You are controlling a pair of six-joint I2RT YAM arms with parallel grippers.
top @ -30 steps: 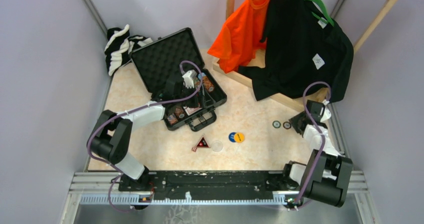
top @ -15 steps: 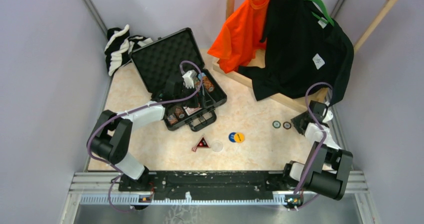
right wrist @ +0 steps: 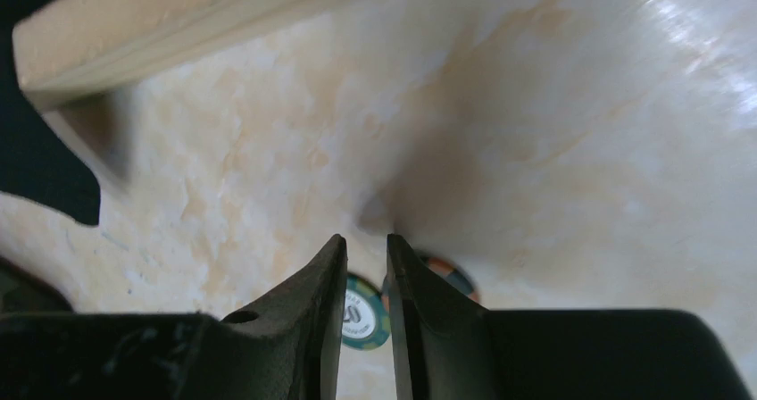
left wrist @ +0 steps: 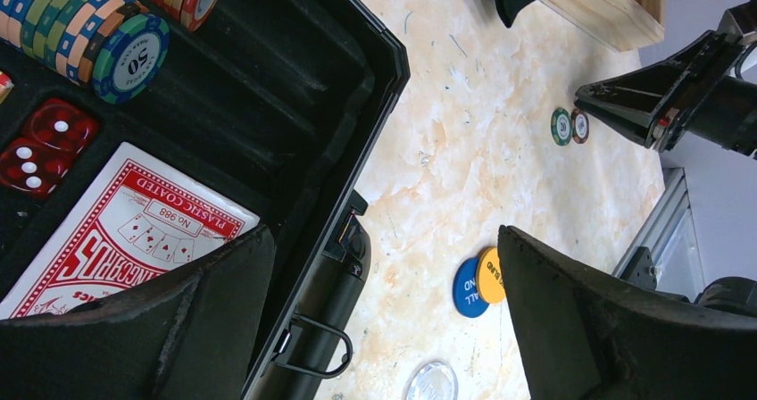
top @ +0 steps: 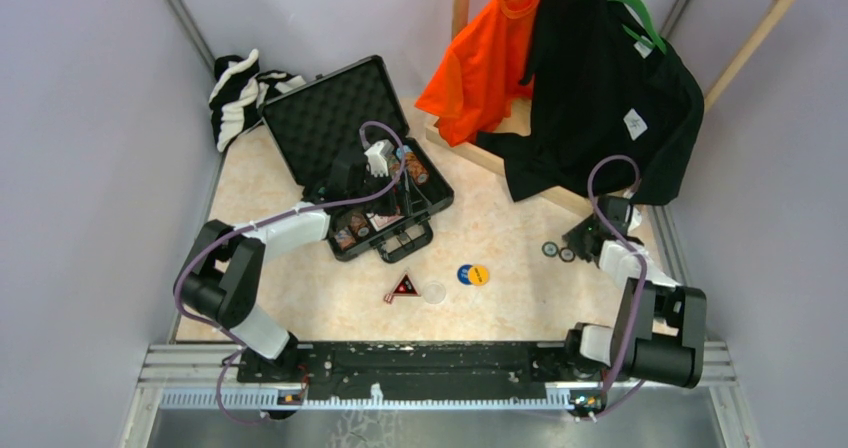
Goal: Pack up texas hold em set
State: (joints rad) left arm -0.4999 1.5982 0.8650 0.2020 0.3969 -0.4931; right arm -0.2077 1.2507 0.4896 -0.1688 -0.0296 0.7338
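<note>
The black briefcase point(top: 330, 118) lies open at the back left, with chip rows point(left wrist: 89, 34), red dice point(left wrist: 45, 141) and the red card deck point(left wrist: 134, 230) in its foam. My left gripper point(top: 385, 158) hovers wide open over the case's front edge point(left wrist: 384, 239), holding nothing. Two loose poker chips, one green point(right wrist: 361, 315) and one orange-dark point(right wrist: 446, 275), lie at the right point(top: 558, 251). My right gripper point(top: 578, 243) hangs just above them point(right wrist: 366, 239), jaws a narrow gap apart with nothing between. Blue point(top: 466, 274) and yellow point(top: 480, 274) discs, a clear disc point(top: 433, 292) and the black-red triangle point(top: 403, 287) lie mid-table.
A wooden rack base point(top: 530, 183) with a black shirt point(top: 610, 78) and an orange shirt point(top: 485, 58) stands behind the right gripper. A black-and-white striped cloth point(top: 240, 93) lies at the back left corner. Walls close in both sides.
My right gripper has moved left, up to the two loose chips, and the chips sit slightly closer together. The left arm has not moved.
</note>
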